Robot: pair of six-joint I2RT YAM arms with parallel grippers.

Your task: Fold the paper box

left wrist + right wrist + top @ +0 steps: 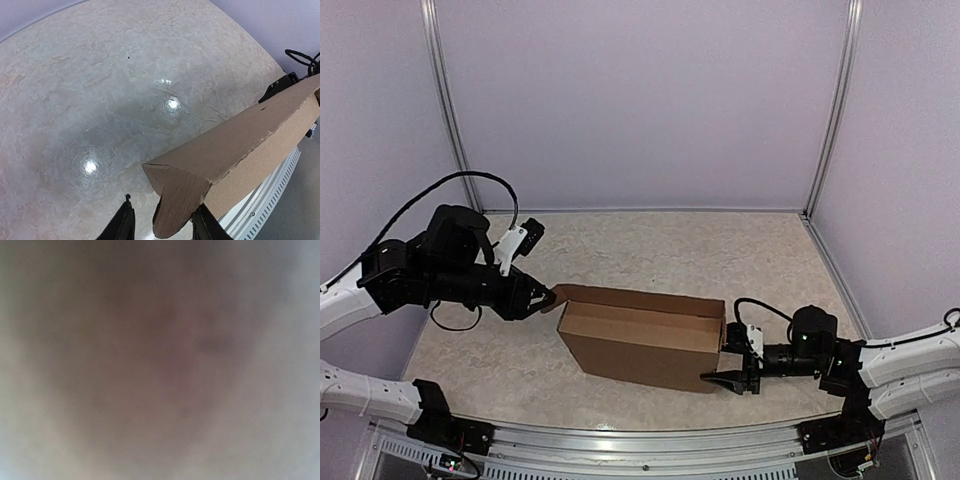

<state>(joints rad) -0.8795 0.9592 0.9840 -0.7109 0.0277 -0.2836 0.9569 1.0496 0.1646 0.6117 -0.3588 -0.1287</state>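
1 box flap [182, 192] in L end effector [163, 214]

Left pincer [542, 298] parted — right pincer [725, 368] low, level

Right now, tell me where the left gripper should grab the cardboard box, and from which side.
Take the loose end flap jutting from the left end of the box, coming in from the left. It is a thin sheet standing clear of the walls, and it sits between the open fingers of the left gripper.
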